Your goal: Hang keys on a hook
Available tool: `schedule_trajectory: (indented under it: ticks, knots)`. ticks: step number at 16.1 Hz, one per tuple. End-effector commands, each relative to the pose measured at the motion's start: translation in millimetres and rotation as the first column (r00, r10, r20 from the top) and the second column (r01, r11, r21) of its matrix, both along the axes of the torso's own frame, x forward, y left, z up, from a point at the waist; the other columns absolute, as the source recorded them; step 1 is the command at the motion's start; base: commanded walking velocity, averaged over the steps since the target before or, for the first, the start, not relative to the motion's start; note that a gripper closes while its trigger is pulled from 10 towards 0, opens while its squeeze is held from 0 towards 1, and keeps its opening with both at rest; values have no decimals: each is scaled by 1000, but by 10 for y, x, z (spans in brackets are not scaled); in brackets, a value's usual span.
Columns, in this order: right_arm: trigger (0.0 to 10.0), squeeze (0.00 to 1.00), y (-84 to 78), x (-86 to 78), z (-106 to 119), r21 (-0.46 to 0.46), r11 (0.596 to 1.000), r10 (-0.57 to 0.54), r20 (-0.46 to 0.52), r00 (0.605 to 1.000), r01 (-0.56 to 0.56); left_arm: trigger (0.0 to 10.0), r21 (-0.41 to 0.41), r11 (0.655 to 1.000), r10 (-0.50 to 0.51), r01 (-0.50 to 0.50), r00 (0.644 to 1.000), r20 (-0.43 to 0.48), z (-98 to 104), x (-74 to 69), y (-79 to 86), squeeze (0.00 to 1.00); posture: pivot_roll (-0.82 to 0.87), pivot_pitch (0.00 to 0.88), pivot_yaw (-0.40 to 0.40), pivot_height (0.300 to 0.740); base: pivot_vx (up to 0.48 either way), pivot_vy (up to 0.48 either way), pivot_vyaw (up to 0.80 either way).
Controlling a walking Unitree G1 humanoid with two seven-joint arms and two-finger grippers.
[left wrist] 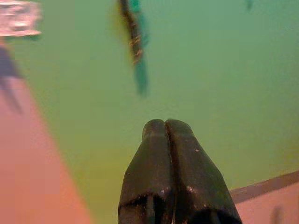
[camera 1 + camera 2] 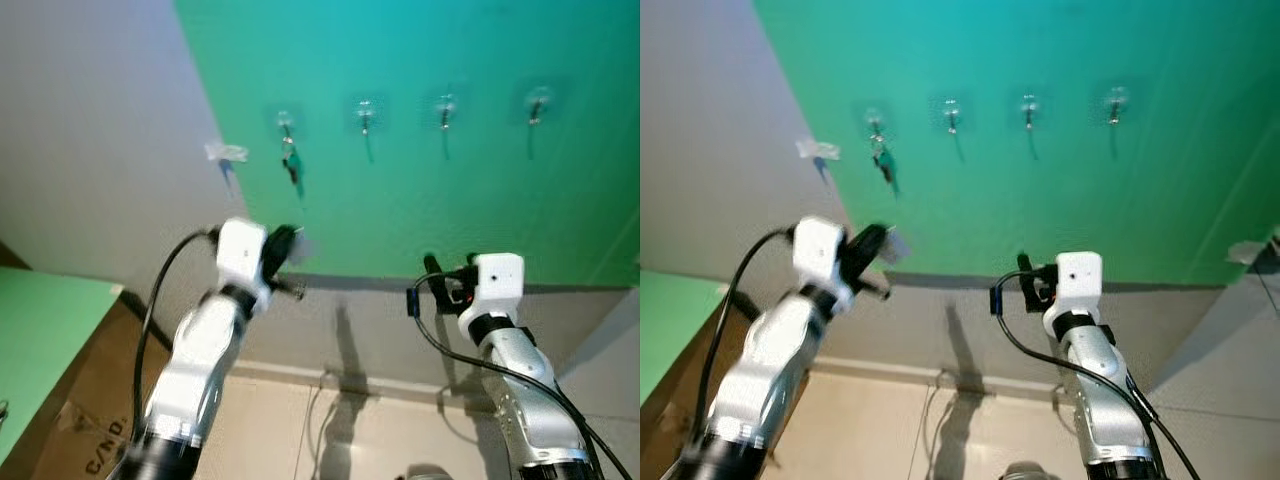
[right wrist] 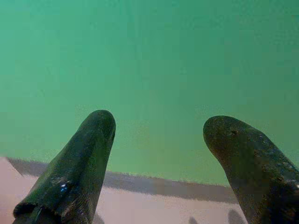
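Left gripper [image 1: 166, 128] has its jaws pressed flat together with nothing between them, pointed up at the green wall [image 2: 450, 200] just below the keys [image 2: 291, 168]. The keys already dangle from the leftmost hook [image 2: 286, 126] of a row of four, so the hanging part looks done to me.

Right gripper [image 3: 159, 130] has its jaws spread wide and empty, aimed at the wall lower down and well off to the right, under the bare hooks [image 2: 445, 108].

Main worry: the left arm is close under that bunch, and the views are a bit blurred. If it swings up or sideways, the fingers could knock the keys off. The hooks look like stick-on ones, so a bump might pop one loose too.
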State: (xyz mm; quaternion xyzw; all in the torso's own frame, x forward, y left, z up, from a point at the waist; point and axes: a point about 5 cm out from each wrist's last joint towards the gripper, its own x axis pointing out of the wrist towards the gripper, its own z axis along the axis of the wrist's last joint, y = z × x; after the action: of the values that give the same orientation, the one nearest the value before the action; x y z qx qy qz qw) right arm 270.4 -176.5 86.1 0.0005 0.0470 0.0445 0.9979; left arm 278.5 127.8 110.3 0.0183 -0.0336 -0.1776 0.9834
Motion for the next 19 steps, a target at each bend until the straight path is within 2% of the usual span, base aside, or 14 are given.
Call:
schedule_trajectory:
  ticks: [1, 3, 4, 6, 7, 8, 11, 13, 14, 16, 19]
  knots:
    - [10000, 0, 5, -6, 64, 53, 998, 12, 59, 998, -15, 0, 64, 993, 93, -96, 994, 59, -43, -58, 194, 0, -301, 0, 164, 740, 0, 0, 0]
    - [10000, 0, -67, -30, 83, 82, 997, -11, 103, 995, 3, 0, 94, 980, 172, -175, 984, 47, -166, -180, 344, 0, -301, 0, 163, 740, 0, 0, 0]
    - [10000, 0, -109, -70, 45, 51, 999, -6, 120, 993, -1, 0, 143, 970, 191, -196, 980, 51, -248, -300, 380, 0, -297, 0, 163, 740, 0, 0, 0]
    - [10000, 0, -167, -192, -105, 46, 999, -10, 77, 997, 7, 0, 161, 967, 195, -196, 981, 22, -413, -549, 343, 0, -293, 0, 159, 740, 0, 0, 0]
    - [10000, 0, -178, -225, -146, 50, 999, -15, 62, 998, 11, 0, 159, 965, 206, -207, 978, 20, -428, -592, 337, 0, -285, 0, 151, 740, 0, 0, 0]
    - [10000, 0, -157, -245, -207, 40, 999, -13, 25, 1000, 12, 0, 128, 970, 208, -207, 978, 4, -441, -569, 319, 0, -285, 0, 151, 740, 0, 0, 0]
    - [10000, 0, -120, -233, -239, 23, 1000, 14, 9, 1000, -15, 0, 90, 976, 199, -198, 980, -10, -458, -483, 263, 0, -288, 0, 138, 740, 0, 0, 0]
    - [10000, 0, -218, -147, -176, -17, 999, 43, 2, 999, -43, 0, 78, 977, 202, -199, 979, -38, -518, -345, 151, 0, -298, 0, 68, 740, 0, 0, 0]
    - [10000, 0, -243, -113, -159, -34, 998, 52, 2, 999, -52, 0, 76, 977, 202, -197, 978, -55, -545, -323, 111, 0, -295, 0, 62, 740, 0, 0, 0]
    - [10000, 0, -248, -36, -132, -13, 999, 37, 6, 999, -37, 0, 56, 985, 168, -166, 985, -41, -528, -331, 60, 0, -286, 0, 60, 740, 0, 0, 0]
    - [10000, 0, -179, 33, -134, -11, 998, 67, 5, 998, -67, 0, 25, 985, 173, -172, 985, -23, -480, -266, 51, 0, -267, 0, 43, 740, 0, 0, 0]
